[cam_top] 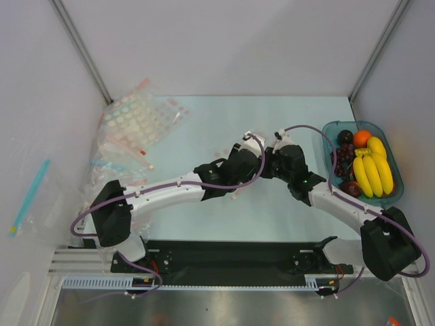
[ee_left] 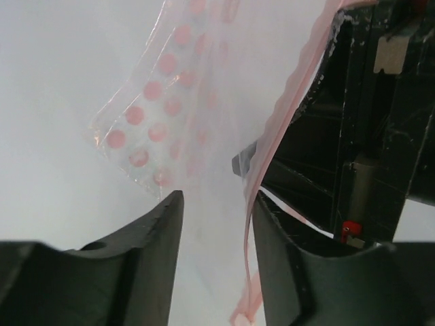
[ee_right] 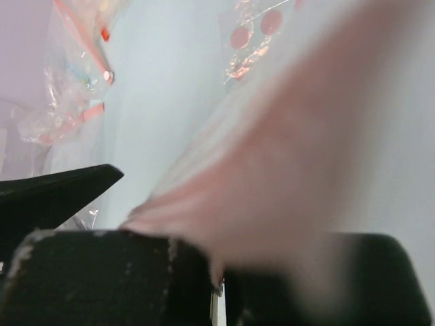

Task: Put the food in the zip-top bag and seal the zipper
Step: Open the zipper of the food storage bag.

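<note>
A pale table (cam_top: 204,115) boxed in by white walls is the work surface. At its far left lies a loose pile of spare bags (cam_top: 136,125), some dotted pink, well apart from the action. Toward the middle, the left gripper (ee_left: 216,200) stands partly open and grips nothing. The clear zip-top bag (ee_left: 224,122) hangs in front of it, and the pink zipper (ee_left: 272,136) runs down through the gap, close against the inner face of its right-hand finger. Just beyond, the right gripper (ee_right: 219,272) is fully closed, with the pink strip rising, blurred, from its pinch. So the bag is held up between the two arms at the table's centre. The step looks to be getting the mouth open. It would go best if the left fingers closed on one lip only, a little away from the other pinch, and then drew off gently so the thin film neither slips nor tears. Whether both lips sit in that gap cannot be told. At far right all the food (cam_top: 370,170) lies in the teal tray (cam_top: 401,180).
</note>
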`<state>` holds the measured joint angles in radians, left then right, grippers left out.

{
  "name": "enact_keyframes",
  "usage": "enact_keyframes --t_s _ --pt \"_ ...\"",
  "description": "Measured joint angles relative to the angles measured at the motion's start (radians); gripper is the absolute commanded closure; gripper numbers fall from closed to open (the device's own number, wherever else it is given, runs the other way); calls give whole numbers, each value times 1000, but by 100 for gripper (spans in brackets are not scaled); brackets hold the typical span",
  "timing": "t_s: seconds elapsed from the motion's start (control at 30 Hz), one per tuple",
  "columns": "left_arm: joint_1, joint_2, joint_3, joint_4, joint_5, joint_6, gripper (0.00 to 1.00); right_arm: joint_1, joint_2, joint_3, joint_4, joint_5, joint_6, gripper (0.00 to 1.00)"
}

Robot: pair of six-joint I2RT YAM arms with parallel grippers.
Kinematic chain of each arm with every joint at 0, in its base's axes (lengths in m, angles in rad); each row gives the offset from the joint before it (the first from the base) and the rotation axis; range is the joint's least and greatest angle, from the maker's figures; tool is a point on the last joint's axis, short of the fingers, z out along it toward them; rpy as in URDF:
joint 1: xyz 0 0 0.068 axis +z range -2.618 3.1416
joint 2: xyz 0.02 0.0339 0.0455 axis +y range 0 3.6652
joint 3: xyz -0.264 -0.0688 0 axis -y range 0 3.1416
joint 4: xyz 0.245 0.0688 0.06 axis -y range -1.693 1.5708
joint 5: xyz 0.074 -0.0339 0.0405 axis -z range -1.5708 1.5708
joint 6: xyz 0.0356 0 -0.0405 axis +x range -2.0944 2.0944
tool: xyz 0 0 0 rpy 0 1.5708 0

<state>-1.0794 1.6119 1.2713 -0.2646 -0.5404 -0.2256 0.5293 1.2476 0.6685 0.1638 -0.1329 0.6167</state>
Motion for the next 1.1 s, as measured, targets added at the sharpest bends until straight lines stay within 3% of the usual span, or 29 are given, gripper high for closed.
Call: enact_keyframes --t_s 0.03,0.13,0.57,0.67,0.8,0.97,1.1 --pt "1 6 0 0 -1 1 41 0 3 0 6 -10 0 100" --pt "6 18 0 -1 -2 -2 40 0 13 0 14 -35 0 100" --pt "34 76 1 -10 -8 2 49 -9 21 0 33 -69 0 100" --pt "34 97 9 -16 -17 9 59 -10 21 0 31 -66 0 100" --pt "36 114 14 -16 -35 18 99 -10 21 0 31 -67 0 100" --pt "38 114 39 -67 -157 12 100 -10 49 14 10 -55 1 100" --pt "31 114 57 -113 -317 -5 100 -25 117 48 -45 -29 4 87"
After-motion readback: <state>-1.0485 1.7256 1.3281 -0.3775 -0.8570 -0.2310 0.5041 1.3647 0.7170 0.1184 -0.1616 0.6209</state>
